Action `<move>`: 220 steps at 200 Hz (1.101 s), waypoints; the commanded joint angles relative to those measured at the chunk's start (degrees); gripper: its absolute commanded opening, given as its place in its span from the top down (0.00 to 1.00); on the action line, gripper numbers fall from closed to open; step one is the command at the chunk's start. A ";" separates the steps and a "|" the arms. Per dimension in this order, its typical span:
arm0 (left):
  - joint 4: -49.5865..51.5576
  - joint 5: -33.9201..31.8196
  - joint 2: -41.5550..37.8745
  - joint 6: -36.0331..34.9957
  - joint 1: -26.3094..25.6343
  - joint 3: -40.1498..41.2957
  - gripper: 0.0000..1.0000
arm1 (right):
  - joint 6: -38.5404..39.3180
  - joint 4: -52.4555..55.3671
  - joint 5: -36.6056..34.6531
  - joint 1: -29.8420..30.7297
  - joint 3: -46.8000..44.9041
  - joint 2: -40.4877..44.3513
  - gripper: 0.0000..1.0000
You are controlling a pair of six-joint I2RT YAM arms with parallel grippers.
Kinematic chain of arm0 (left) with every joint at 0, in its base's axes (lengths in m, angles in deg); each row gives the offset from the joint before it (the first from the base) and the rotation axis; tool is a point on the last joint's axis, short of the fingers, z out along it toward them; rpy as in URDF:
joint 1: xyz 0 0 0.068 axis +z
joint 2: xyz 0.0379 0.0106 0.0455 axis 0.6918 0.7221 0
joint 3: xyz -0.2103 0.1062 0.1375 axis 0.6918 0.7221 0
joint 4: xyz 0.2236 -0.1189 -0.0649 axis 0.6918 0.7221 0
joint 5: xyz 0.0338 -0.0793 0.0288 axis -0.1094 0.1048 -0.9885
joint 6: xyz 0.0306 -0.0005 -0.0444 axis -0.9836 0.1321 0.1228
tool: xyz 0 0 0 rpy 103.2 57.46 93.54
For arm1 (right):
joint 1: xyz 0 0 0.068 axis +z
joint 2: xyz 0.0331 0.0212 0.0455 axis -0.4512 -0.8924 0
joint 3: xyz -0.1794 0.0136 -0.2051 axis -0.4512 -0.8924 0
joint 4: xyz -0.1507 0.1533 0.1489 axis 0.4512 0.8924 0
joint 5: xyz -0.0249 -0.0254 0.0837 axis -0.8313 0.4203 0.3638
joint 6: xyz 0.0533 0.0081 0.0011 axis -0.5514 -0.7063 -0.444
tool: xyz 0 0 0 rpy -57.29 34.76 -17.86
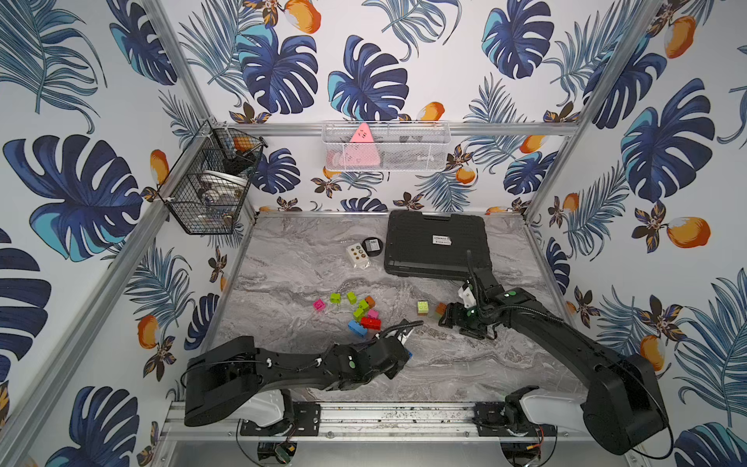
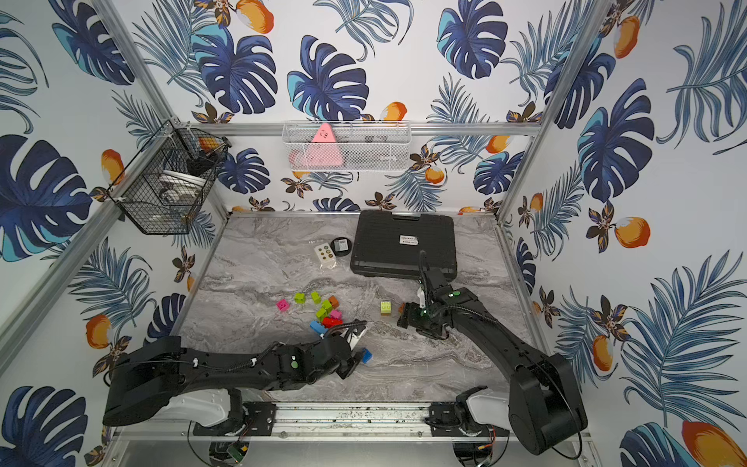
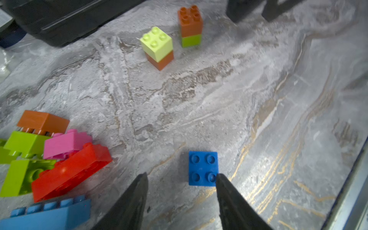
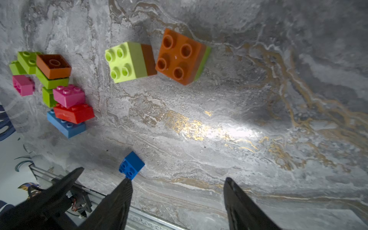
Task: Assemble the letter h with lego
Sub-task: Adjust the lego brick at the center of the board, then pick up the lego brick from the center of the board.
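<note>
A small blue lego brick (image 3: pixel 203 168) sits studs-up on the marble table, also seen in the right wrist view (image 4: pixel 131 164). My left gripper (image 3: pixel 181 174) is open just behind it; one fingertip (image 3: pixel 219 177) is at the brick's corner and nothing lies between the jaws. Two two-brick stacks stand apart from the rest: lime on orange (image 1: pixel 423 308) and orange on lime (image 3: pixel 190 25). My right gripper (image 4: pixel 178 179) hangs open and empty beside them. A loose pile of lime, pink and orange bricks (image 1: pixel 364 311) holds the red brick (image 3: pixel 69 171) and a light blue one (image 3: pixel 45 214).
A black case (image 1: pixel 436 244) lies at the back right. A white card with coloured dots (image 1: pixel 357 254) and a black round disc (image 1: pixel 372 246) sit to its left. A lone pink brick (image 1: pixel 319 304) lies left of the pile. Wire baskets hang on the walls.
</note>
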 commanded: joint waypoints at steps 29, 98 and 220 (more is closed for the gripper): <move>14.59 2.00 -1.21 18.49 14.34 -4.60 0.29 | 0.37 -3.38 3.84 1.75 2.42 -0.26 0.27; 30.52 -0.22 10.05 24.56 25.24 -19.56 0.30 | 2.36 -3.32 3.64 3.36 1.55 -0.81 0.28; 31.81 -3.66 25.01 24.87 32.64 -30.91 0.44 | 4.29 -1.49 3.49 3.36 1.18 0.29 0.29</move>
